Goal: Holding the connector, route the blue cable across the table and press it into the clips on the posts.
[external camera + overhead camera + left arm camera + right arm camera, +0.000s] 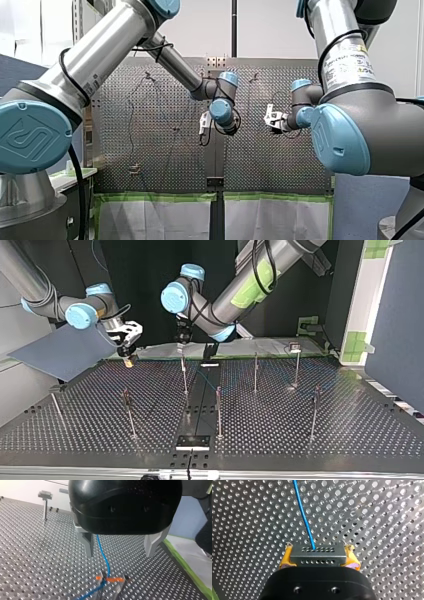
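In the right wrist view my right gripper (319, 551) is shut, its yellow pads (286, 559) clamping the grey multi-hole connector (317, 557). The blue cable (304, 517) leaves the connector and runs ahead over the perforated table (249, 530). In the left wrist view my left gripper (120, 552) is open, with metal fingers (86, 541) set wide apart. The blue cable (103, 552) passes between them down to an orange clip (111, 579) on a post top just below. In the top view my right gripper (129, 342) holds the connector (131, 360) at the far left, and my left gripper (182, 336) hangs over a post (184, 375).
Several thin upright posts (255, 372) stand across the perforated table (350, 420). A black plate (193, 442) sits at the near edge in the top view. A T-topped post (45, 502) stands off to one side of my left gripper. Green tape (186, 567) marks the table edge.
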Robot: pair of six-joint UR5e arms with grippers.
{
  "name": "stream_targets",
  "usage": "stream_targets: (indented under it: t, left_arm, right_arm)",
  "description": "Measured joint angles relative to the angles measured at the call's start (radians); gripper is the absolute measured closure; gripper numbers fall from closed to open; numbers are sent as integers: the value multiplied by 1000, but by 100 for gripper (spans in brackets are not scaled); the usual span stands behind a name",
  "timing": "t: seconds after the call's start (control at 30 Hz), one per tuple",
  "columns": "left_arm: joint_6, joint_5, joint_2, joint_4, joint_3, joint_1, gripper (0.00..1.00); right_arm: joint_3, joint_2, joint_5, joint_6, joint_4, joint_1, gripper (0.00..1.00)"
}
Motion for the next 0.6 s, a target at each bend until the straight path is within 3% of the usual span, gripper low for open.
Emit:
stream_targets:
  t: [0.2,0.4,0.6]
  left_arm:
    - [-40,-52,-2,48,1,-32,0]
    - [-59,-99,-6,100,14,-39,0]
    - [-62,-111,-31,109,65,-40,0]
  right_arm:
    - [-3,-1,-2,1,-2,-11,100]
    - [-5,-1,-24,1,0,-15,100]
    - [-5,-1,-29,1,0,-16,100]
